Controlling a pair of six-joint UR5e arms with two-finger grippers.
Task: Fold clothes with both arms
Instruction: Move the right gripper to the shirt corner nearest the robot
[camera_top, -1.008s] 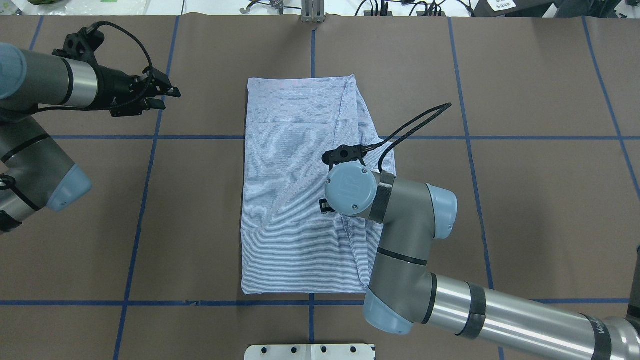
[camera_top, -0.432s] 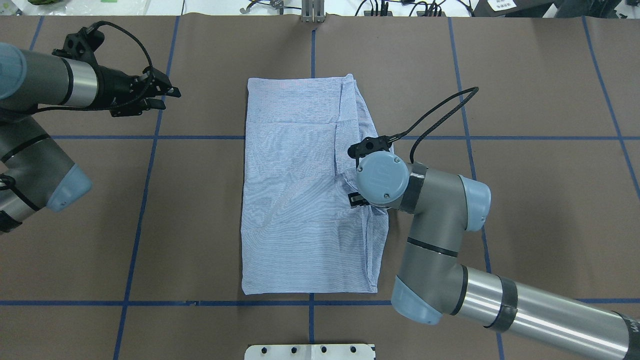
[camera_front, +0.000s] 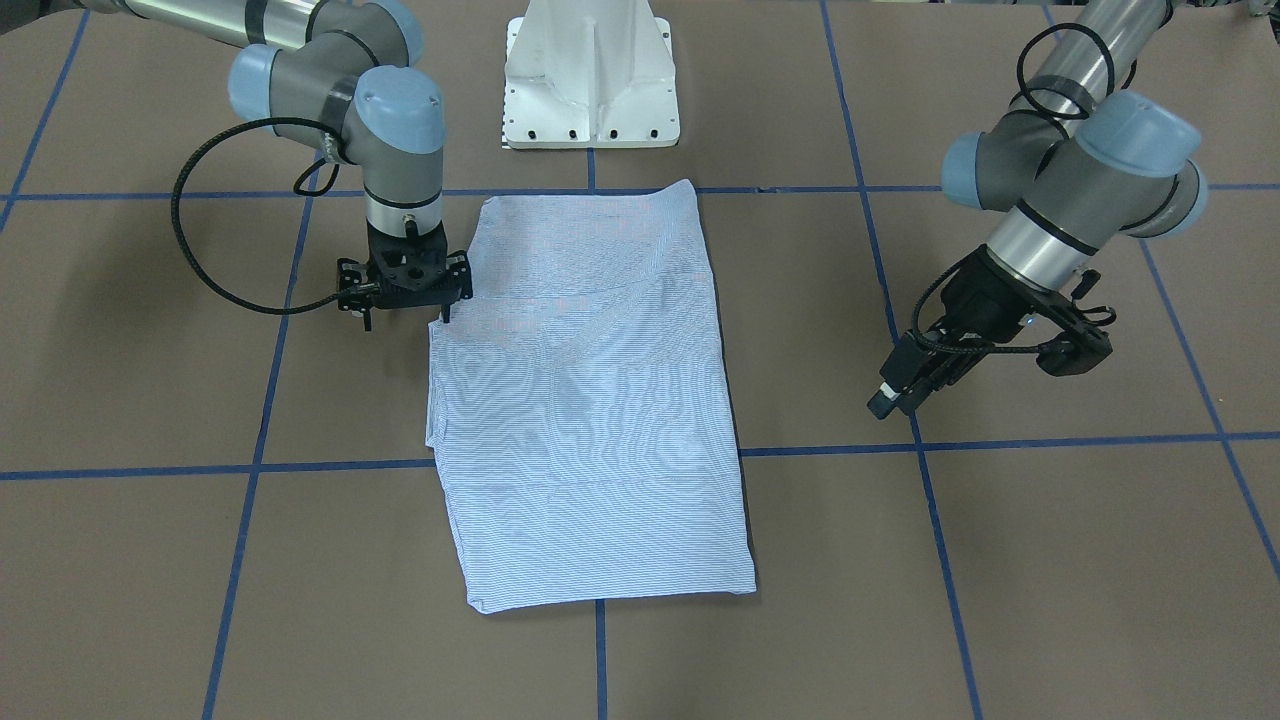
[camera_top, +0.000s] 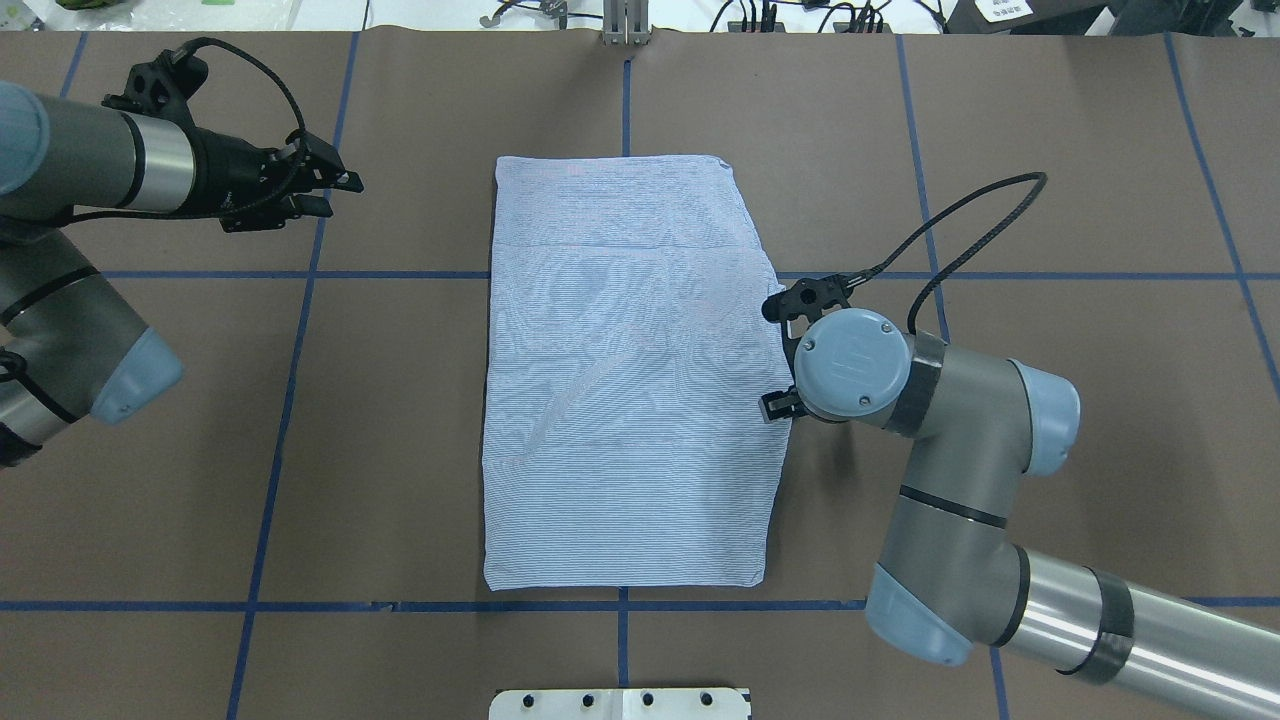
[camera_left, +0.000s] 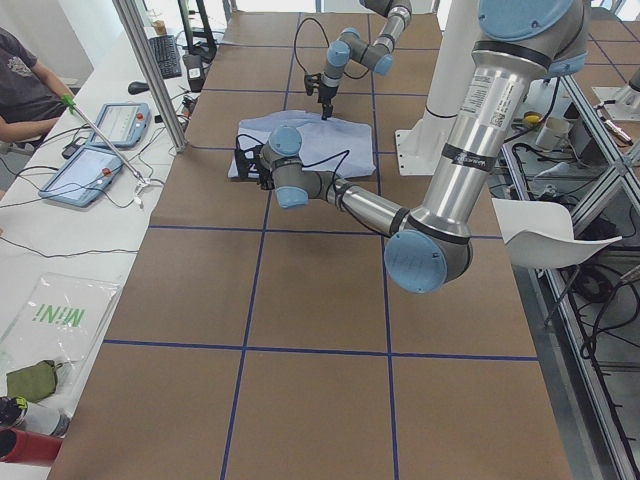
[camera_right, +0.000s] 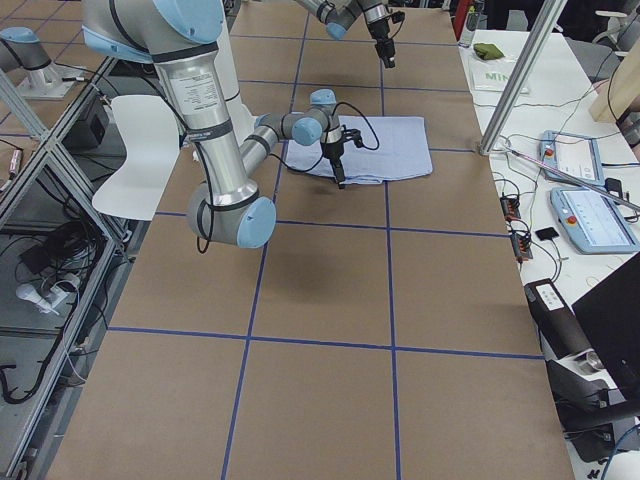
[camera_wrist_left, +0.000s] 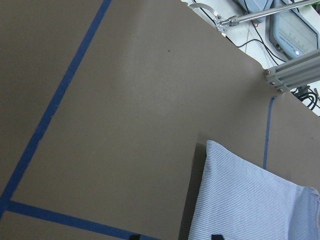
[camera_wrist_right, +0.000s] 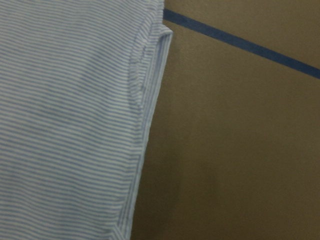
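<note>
Shirt (camera_top: 620, 400) lies flat at the middle of the brown table (camera_top: 1050, 150), folded into a long rectangle. No collar or buttons are on show.
- Edges: the shirt's left edge is straight. Its right edge slants outward toward the middle. Its near, robot-side edge stops just short of a blue tape line (camera_top: 400, 606). The far edge is well inside the table's far rim.
- Open room: bare table is wide on both sides of the shirt and beyond its far edge. The white base (camera_front: 590, 90) sits near the robot-side edge, apart from the cloth.

Right gripper (camera_front: 405, 320) points straight down at the shirt's right edge, about midway along it. Its jaws are spread wide with nothing between them. One fingertip (camera_front: 445, 318) is at the cloth's edge; I cannot tell if it touches.

Left gripper (camera_top: 335, 194) hangs over bare table well to the left of the shirt's far-left corner. Its jaws are parted and empty.

Views compared:
- Overhead: the right wrist's blue cap hides the fingers, so only the front-facing view shows their spread.
- Right wrist camera: close on the shirt's edge, showing a doubled hem beside bare brown surface and a tape line.
- Left wrist camera: only the shirt's corner, low in the frame.
- Side views: a bench beyond the table's far edge carries tablets (camera_left: 95, 170), and a seated person (camera_left: 25, 80) is at it.
</note>
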